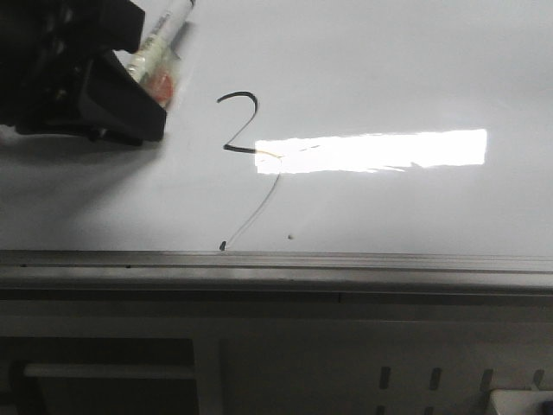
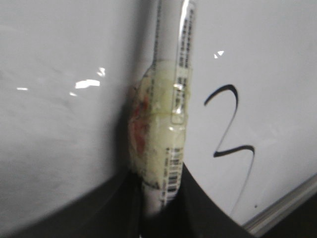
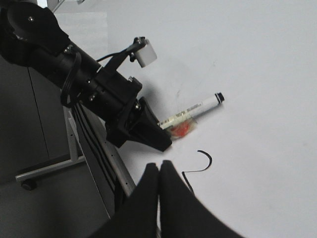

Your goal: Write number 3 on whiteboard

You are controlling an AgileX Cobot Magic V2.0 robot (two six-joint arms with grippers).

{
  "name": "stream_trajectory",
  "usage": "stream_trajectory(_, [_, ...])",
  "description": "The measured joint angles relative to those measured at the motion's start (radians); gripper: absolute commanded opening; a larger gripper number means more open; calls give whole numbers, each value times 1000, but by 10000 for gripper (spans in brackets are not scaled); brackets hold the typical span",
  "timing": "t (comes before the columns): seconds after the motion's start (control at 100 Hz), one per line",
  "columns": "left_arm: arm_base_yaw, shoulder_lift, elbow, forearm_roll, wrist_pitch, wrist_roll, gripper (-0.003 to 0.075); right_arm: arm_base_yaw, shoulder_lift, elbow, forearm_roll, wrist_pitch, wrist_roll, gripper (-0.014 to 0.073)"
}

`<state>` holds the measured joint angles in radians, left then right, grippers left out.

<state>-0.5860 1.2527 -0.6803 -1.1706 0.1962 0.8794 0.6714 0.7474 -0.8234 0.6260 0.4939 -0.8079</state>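
Nearest the camera in the front view runs the grey edge rail (image 1: 276, 264) of the whiteboard (image 1: 389, 78), stretching the full width of the frame. Just beyond the rail, a small dark dot sits on the board, and from it a faint thin tail climbs on a slant to the number 3 (image 1: 242, 130) — hooked curve on top, short middle bar, drawn in black left of centre. The bar's end touches the corner of the bright rectangular glare (image 1: 371, 151). A lone dark speck (image 1: 290, 234) lies near the tail, to its right.

Further back and to the left, the left gripper (image 1: 130, 86) hangs over the board, clamped on the marker (image 1: 160, 39), which carries a wad of clear tape with an orange-red patch under it. The left wrist view confirms it: the barcoded barrel (image 2: 171, 99) is pinched between the dark fingers (image 2: 208, 213), with the digit off to one side, apart from the pen. The marker's tip is out of frame there.

In the right wrist view, the right gripper (image 3: 159, 173) has its fingers pressed together, holding nothing, and partly covers the lower part of the stroke.
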Motion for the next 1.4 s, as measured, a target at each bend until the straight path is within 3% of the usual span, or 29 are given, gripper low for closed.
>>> stream_trajectory(1.01, [-37, 60, -13, -22, -81, -4, -15, 0, 23, 0, 0, -19, 3, -64])
stream_trajectory(1.11, [-39, 66, -17, -22, -83, -4, 54, 0, 32, 0, 0, -19, 3, -64])
stream_trajectory(1.3, [-43, 70, -19, -27, -85, -4, 283, 0, 34, 0, 0, -19, 3, -64])
stream_trajectory(1.4, [-45, 70, -21, -38, -83, -4, 319, 0, 34, 0, 0, -19, 5, -64])
